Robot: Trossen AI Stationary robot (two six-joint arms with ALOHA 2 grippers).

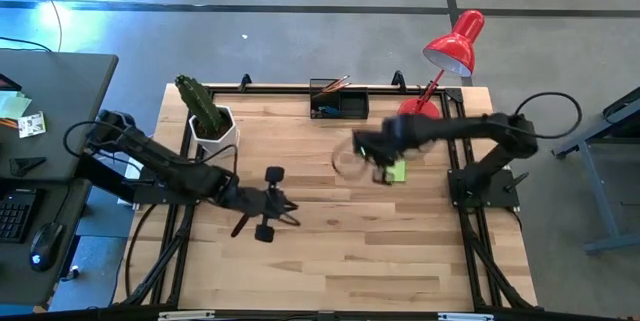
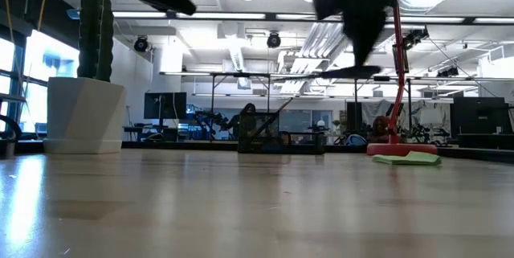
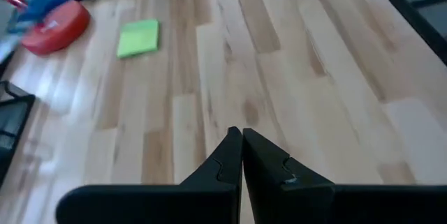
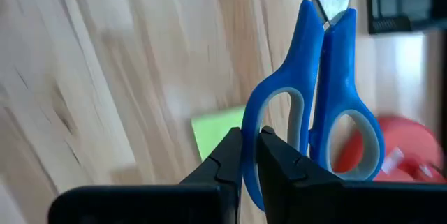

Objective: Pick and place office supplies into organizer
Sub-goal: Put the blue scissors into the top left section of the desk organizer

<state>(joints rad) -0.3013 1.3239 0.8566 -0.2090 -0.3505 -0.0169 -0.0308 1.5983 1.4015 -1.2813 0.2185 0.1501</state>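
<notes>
- Right gripper [image 4: 250,155]: fingers pinched on a handle loop of the blue-handled scissors [image 4: 314,105], held above the table [image 1: 330,251].
- Sticky-note pad [image 1: 397,170] lies just beneath (lamp base [image 1: 418,109] adjacent).
- Organizer [image 1: 338,101] at far edge, holding pencils.
- Left gripper [image 3: 242,155]: fingers pressed together, nothing held, mid-table.

Grey concrete floor [image 1: 300,41] is seen around the light wood surface [image 1: 330,251]. A dark side desk [image 1: 60,81] with keyboard [image 1: 14,213] and mouse [image 1: 45,244] is placed alongside. Ceiling strip lights [image 2: 217,15] are lit.
</notes>
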